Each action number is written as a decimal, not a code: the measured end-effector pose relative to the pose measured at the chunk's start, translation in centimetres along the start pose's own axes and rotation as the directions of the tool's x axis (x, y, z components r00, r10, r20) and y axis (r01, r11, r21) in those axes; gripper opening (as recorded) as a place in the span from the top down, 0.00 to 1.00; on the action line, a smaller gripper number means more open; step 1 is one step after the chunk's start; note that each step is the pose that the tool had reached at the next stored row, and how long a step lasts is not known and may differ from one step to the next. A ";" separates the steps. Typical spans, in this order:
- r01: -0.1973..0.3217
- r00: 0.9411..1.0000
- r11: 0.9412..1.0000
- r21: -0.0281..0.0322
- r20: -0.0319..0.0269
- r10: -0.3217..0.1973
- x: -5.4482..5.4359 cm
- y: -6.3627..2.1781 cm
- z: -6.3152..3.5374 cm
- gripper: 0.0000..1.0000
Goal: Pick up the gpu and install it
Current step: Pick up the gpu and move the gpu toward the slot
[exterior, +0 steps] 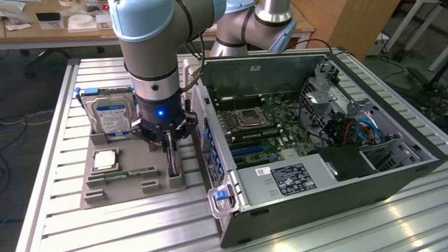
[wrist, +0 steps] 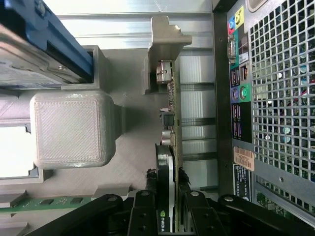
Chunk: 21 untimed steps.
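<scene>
The gpu (exterior: 174, 167) stands on edge in a slot at the near right side of the grey holder (exterior: 105, 191), beside the open computer case (exterior: 315, 178). In the wrist view the gpu (wrist: 172, 115) runs away from me as a thin card with a silvery bracket (wrist: 165, 34) at its far end. My gripper (exterior: 169, 147) reaches straight down over it. Its black fingers (wrist: 150, 189) sit against both faces of the card, and the gripper (wrist: 167, 191) is shut on it. The card still rests in its slot.
The holder also carries a silver hard drive with a blue label (exterior: 110, 118), a CPU (exterior: 106, 159) and a green RAM stick (exterior: 129, 173). The case's rear panel (wrist: 275, 98) stands close beside the card. Inside the case lies the motherboard (exterior: 266, 126).
</scene>
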<state>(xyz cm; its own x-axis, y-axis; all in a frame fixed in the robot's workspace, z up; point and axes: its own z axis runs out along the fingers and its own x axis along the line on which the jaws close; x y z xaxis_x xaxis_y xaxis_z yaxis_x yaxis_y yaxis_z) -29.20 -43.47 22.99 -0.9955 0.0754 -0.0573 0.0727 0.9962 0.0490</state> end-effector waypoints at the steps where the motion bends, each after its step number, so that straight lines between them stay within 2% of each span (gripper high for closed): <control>1: 0.000 1.000 1.000 0.000 0.000 0.000 0.0 0.00 0.00 0.73; 17: 0.021 1.000 1.000 -0.001 -0.001 -0.021 0.0 0.00 0.00 0.73; 21: 0.021 1.000 1.000 -0.002 -0.001 -0.021 0.0 0.03 -0.52 0.73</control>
<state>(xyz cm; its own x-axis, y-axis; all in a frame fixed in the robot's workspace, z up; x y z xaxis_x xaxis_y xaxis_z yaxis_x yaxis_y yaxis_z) -29.20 -43.47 23.52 -0.9969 0.0540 -0.0572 0.0512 0.9975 0.0494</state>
